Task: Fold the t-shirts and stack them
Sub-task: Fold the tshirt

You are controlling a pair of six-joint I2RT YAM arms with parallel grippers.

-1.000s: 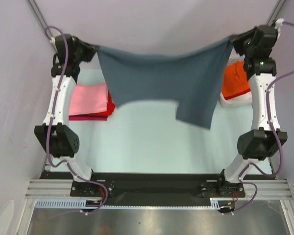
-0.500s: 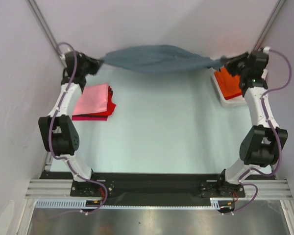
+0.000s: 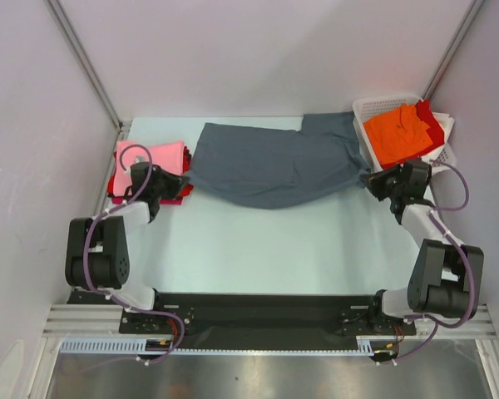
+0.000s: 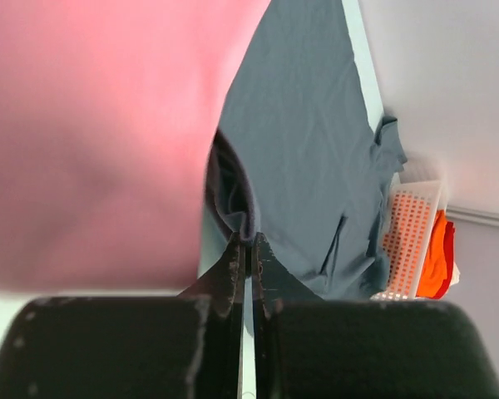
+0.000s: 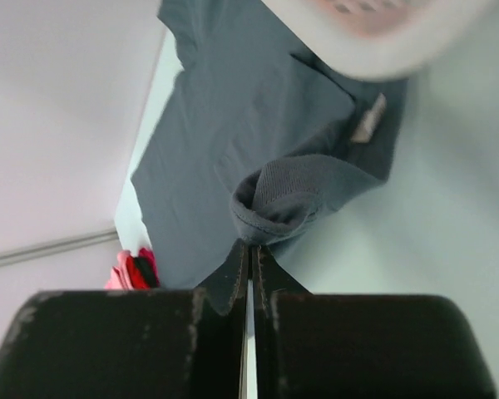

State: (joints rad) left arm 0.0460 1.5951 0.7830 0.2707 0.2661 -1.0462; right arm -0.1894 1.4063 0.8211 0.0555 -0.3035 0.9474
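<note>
- The grey t-shirt (image 3: 270, 166) lies on the tabletop (image 3: 274, 241). It is spread wide from left to right, but it has wrinkles and an uneven near edge.
- The left gripper (image 3: 181, 184) is closed tight on a small fold of the shirt's left edge, just beside the folded pink t-shirt (image 3: 158, 155).
- The right gripper (image 3: 368, 181) is closed in the same way on a bunched corner of the right edge. It is near the basket (image 3: 364, 106), which holds an orange t-shirt (image 3: 395, 133).
- The step in hand seems to be laying the shirt flat before the first fold.
- To do it well, both grippers should hold the cloth low and lightly stretched, so that the middle does not sag or crease.
- The release should come only when both edges rest flat; otherwise the pinched corners may curl.
- Take care that the left edge is not dragged onto the pink t-shirt.
</note>
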